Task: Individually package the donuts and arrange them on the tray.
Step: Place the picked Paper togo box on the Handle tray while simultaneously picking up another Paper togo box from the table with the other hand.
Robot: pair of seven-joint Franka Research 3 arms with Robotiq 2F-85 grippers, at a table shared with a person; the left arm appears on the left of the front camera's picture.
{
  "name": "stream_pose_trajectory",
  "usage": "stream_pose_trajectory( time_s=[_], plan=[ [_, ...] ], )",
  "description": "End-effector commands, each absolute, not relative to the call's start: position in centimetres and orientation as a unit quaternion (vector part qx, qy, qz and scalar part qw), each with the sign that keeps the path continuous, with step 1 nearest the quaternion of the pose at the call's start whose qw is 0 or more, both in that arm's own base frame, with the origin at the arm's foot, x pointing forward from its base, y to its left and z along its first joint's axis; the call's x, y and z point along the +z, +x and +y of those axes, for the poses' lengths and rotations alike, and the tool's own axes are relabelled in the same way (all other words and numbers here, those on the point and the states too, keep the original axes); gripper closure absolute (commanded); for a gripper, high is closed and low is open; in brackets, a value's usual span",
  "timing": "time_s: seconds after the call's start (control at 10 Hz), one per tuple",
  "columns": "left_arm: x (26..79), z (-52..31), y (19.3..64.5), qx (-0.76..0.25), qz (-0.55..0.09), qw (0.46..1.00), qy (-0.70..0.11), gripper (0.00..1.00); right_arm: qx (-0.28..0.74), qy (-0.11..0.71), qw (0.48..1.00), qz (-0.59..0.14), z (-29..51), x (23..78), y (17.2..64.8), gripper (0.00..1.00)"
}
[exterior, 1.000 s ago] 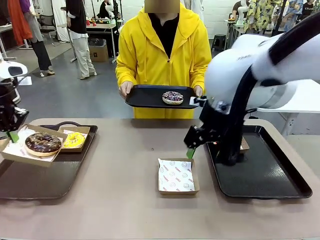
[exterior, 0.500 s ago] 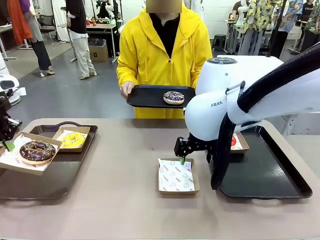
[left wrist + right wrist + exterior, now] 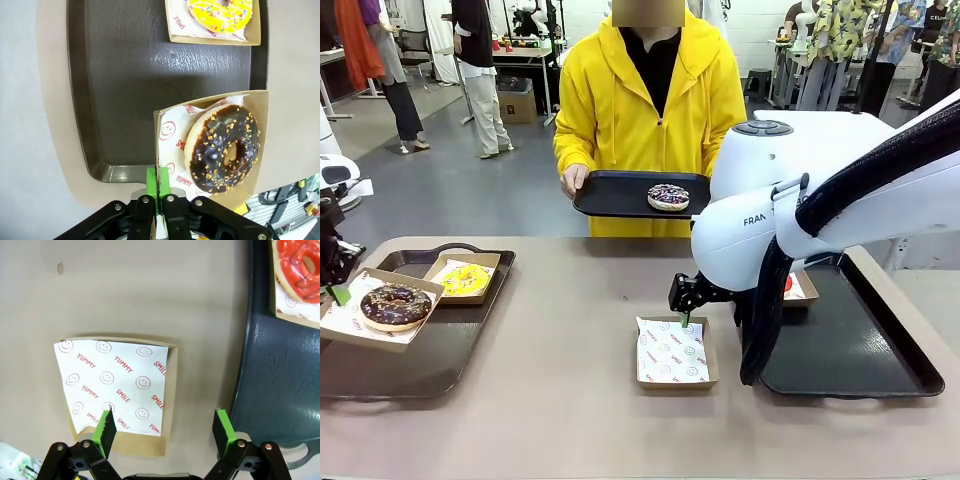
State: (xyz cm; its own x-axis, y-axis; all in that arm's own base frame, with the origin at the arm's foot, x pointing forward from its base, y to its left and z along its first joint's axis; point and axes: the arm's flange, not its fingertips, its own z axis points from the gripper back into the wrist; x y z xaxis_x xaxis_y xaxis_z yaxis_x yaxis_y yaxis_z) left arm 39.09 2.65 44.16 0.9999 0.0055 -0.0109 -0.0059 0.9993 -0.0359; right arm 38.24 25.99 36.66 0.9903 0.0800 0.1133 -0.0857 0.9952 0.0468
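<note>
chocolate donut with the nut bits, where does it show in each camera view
Front view: far left, chocolate donut in its lined box at the left tray's edge.
Left wrist view: right of centre, donut in the box that the left gripper pinches shut.
Right wrist view: faces the empty box on the table instead.
Shared landmark: yellow donut, boxed on the same tray.

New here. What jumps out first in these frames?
At the far side, a person in a yellow hoodie holds a black tray carrying a dark ring donut with purple-white sprinkles. At mid-table the right gripper hangs open over an empty paper-lined cardboard box. At the table's left, the left gripper is shut on the rim of a brown cardboard box holding a chocolate ring donut with sprinkles.
</note>
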Motion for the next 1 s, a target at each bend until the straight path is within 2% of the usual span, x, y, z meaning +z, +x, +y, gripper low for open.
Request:
stream_pose_trajectory(
  time_s=[0.0, 0.3, 0.9],
  plan=[
    [44.1, 2.7, 39.1, 0.003, 0.006, 1.000, -0.018, 0.99, 0.037, 0.026, 0.997, -0.056, 25.9, 36.7, 38.3, 0.00],
    [42.0, 3.3, 39.9, 0.005, 0.005, 1.000, -0.012, 0.99, -0.017, 0.011, 0.998, -0.056, 25.8, 34.4, 38.4, 0.00],
    [38.6, 4.2, 40.7, 0.012, 0.017, 1.000, -0.004, 0.99, -0.029, 0.025, 0.999, -0.035, 26.2, 31.2, 38.3, 0.00]
  ],
)
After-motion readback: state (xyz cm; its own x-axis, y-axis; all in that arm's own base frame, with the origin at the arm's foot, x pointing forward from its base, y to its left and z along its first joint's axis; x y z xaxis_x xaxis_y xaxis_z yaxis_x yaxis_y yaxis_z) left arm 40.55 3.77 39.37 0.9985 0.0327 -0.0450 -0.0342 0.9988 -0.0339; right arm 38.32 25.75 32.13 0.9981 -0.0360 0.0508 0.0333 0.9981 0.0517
